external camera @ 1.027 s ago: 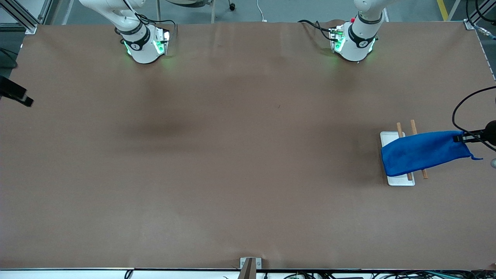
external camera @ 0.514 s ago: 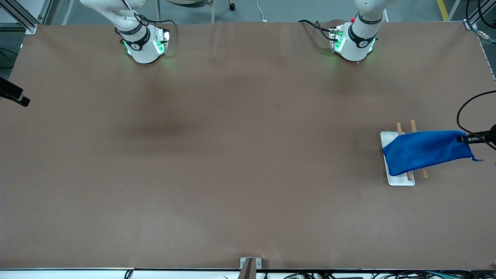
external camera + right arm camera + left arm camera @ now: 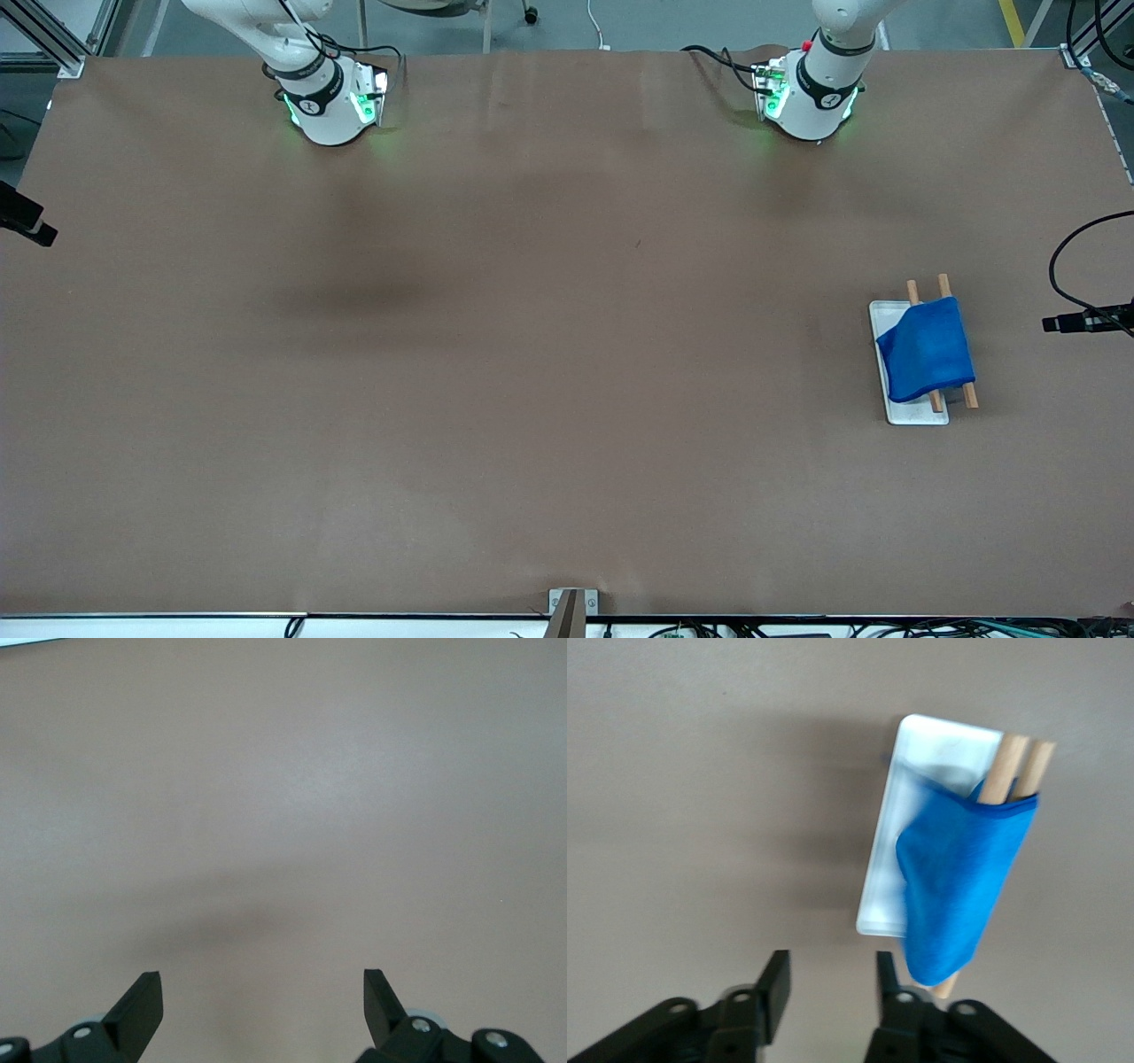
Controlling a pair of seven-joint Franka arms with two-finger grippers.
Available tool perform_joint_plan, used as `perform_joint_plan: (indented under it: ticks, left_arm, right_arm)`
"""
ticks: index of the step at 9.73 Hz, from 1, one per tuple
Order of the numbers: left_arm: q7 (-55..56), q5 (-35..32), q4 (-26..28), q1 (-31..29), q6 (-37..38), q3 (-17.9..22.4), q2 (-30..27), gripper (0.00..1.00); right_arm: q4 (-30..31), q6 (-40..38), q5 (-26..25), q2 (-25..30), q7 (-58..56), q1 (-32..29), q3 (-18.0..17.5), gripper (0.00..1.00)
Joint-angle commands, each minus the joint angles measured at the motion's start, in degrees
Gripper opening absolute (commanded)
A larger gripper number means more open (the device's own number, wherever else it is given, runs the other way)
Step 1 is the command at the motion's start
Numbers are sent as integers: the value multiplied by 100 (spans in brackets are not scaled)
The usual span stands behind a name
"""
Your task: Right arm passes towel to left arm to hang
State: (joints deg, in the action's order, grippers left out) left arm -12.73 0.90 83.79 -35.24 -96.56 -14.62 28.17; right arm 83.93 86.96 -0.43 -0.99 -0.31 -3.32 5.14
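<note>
Draping over the two wooden rods (image 3: 955,340) of the rack, above its white tray (image 3: 879,312), the towel (image 3: 927,349) hangs at the left arm's end of the surface. The left gripper (image 3: 831,989) hovers just beside it with jaws slightly parted and empty — no grasp is needed now, I judge. The right gripper (image 3: 263,1005) waits spread wide over bare surface — well apart from the towel.

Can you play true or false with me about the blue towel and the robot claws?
1. The blue towel hangs over two wooden rods. True.
2. The left claw is squeezing the towel. False: it is open and apart from it.
3. The rack has a white base. True.
4. The right claw is shut. False: it is open, holding nothing.
5. The towel lies flat on the brown table. False: it is draped on the rods.
</note>
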Motion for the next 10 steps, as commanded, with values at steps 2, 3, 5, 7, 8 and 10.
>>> perform_joint_plan:
  ticks: [2,3,5,7,8,10]
  left_arm:
    - [-379,113,-291,-1,197,-155,39,100]
    - [-188,34,-406,96,338,-216,-56,100]
    - [898,42,-407,246,340,-513,-424,100]
    - [1865,15,-407,255,531,-1101,-758,100]
    - [2410,7,-407,255,646,-1418,-960,100]
    - [2966,-28,-407,264,840,-1823,-1409,100]
  right_arm:
    - [71,-38,-124,63,-48,-81,-92,100]
    - [71,-56,-124,63,-40,-89,-92,100]
    - [62,-56,-124,63,-39,-98,-92,100]
    - [62,-47,-107,63,-31,-98,-84,100]
    - [62,-47,-89,63,-31,-107,-84,100]
    - [62,-39,-54,63,-31,-142,-84,100]
